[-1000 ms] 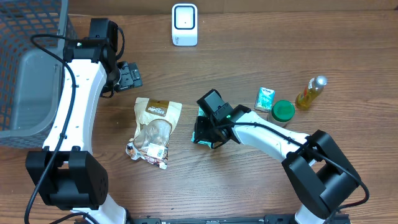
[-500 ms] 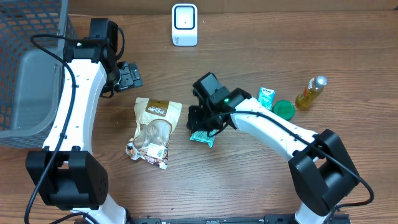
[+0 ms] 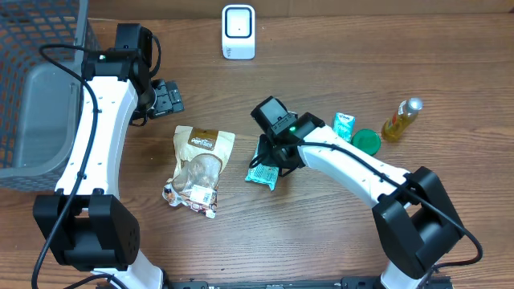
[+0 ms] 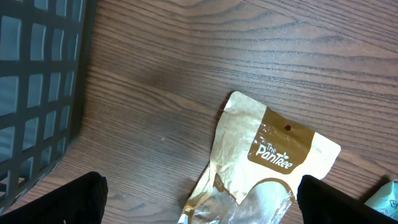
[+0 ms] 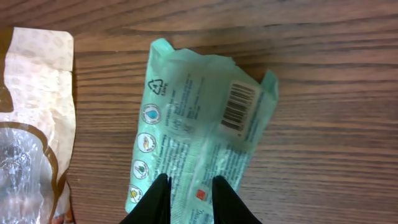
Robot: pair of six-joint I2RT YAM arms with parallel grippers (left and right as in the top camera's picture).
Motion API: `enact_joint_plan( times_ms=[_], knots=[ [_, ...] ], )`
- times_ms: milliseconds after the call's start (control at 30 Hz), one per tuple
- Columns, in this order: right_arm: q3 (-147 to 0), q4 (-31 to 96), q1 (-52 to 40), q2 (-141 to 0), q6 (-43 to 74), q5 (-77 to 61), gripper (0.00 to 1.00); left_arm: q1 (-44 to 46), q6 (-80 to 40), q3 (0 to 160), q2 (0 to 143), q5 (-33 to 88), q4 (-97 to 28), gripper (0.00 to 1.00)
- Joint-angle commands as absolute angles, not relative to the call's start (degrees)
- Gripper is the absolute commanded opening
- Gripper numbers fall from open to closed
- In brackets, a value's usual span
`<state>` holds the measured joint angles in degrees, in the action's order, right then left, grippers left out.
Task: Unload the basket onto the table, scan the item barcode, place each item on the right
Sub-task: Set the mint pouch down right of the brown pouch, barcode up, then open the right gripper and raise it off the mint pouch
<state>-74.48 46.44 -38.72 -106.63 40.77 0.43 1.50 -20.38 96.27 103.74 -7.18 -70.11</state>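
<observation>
Our right tool (image 5: 190, 182), fingers now slightly parted, has just laid the green packet (image 5: 199, 118) barcode-up on the worktop (image 5: 336, 162), far from the white scanner (image 3: 238, 32); we judge the scan still undone.

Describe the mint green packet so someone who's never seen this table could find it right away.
On the wooden table, look near the middle, just right of the brown snack pouch. The mint green packet lies flat there under the right hand. Unlike the green carton farther right, it is a soft wrapper with its barcode facing up.
</observation>
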Motion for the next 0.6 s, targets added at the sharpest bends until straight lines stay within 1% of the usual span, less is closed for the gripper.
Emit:
enact_joint_plan(
  times_ms=[0,167,333,433,567],
  knots=[
    [-73.4,45.5,-39.4,-106.7,42.0,2.1,0.20,1.9,-19.7,97.2,103.8,-7.9,-70.0,1.00],
    [-72.4,45.1,-39.4,-106.8,42.3,3.2,0.20,1.9,-19.7,97.2,103.8,-7.9,-70.1,1.00],
    [-72.4,44.1,-39.4,-110.0,42.7,2.6,0.27,1.9,-19.7,97.2,103.8,-7.9,-70.1,1.00],
    [-72.4,44.0,-39.4,-114.3,42.7,0.6,0.26,1.9,-19.7,97.2,103.8,-7.9,-70.0,1.00],
    [-72.9,44.2,-38.9,-114.8,42.6,-0.8,0.27,1.9,-19.7,97.2,103.8,-7.9,-70.0,1.00]
  ],
)
